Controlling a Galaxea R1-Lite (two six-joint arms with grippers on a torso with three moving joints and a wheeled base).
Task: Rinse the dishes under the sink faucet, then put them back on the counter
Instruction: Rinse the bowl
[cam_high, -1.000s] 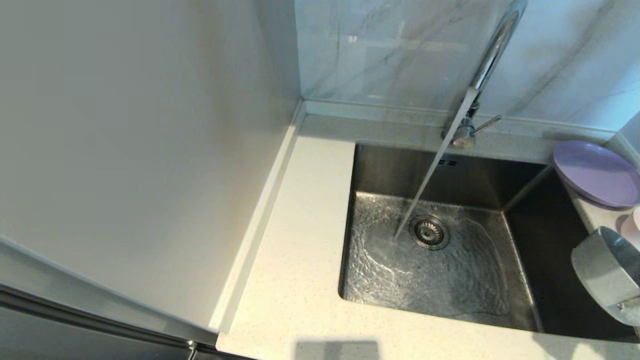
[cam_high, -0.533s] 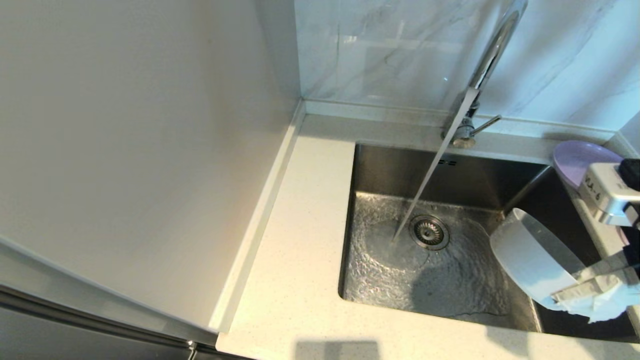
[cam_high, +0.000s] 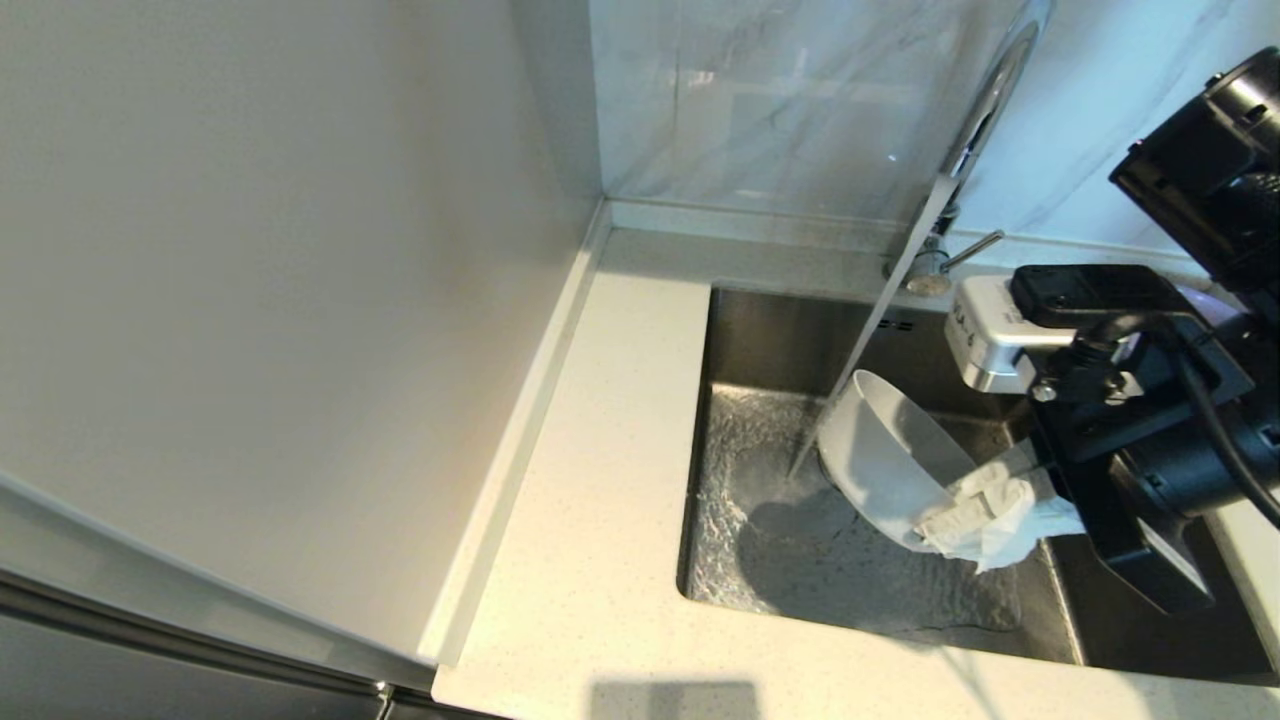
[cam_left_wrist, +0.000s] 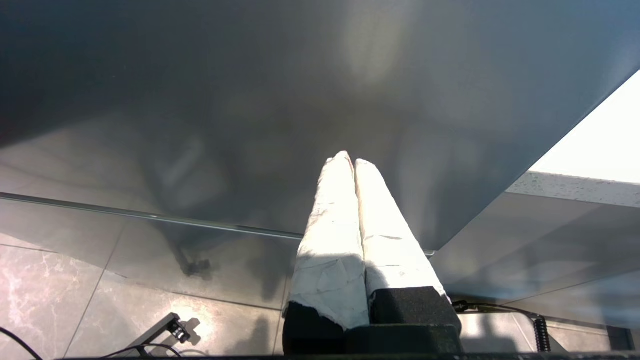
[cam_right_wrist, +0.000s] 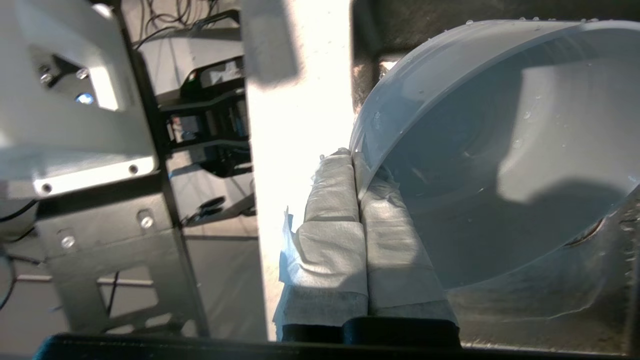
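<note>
In the head view the right gripper (cam_high: 965, 515), its fingers wrapped in white cloth, sits at the centre right of the frame over the sink (cam_high: 1020, 600) and is clamped on the rim of the bowl (cam_high: 880, 455). The bowl is held tilted on edge above the basin floor, its opening turned toward the upper right of the frame, and it hides the drain. The water stream (cam_high: 880, 300) runs as a slanted line from the faucet (cam_high: 985, 100) at the upper right down to the basin, passing just beside the bowl's left edge; whether it touches the bowl cannot be told. Rippled water spreads across the basin floor at the lower centre. The faucet's lever (cam_high: 975, 247) sticks out to the right from its base, just above the sink's back wall. The black arm and its silver wrist block fill the right edge of the frame and cover the counter there, so of the other dishes only a bit of the purple plate shows. The counter (cam_high: 600, 500) runs along the left and lower sides of the sink. In the right wrist view the wrapped fingers (cam_right_wrist: 340, 200) are pressed together with the bowl's (cam_right_wrist: 500, 150) thin wet rim pinched between them. In the left wrist view the left gripper (cam_left_wrist: 354, 165) hangs parked over a tiled floor (cam_left_wrist: 60, 280), its two wrapped fingers closed against each other with nothing between them.
</note>
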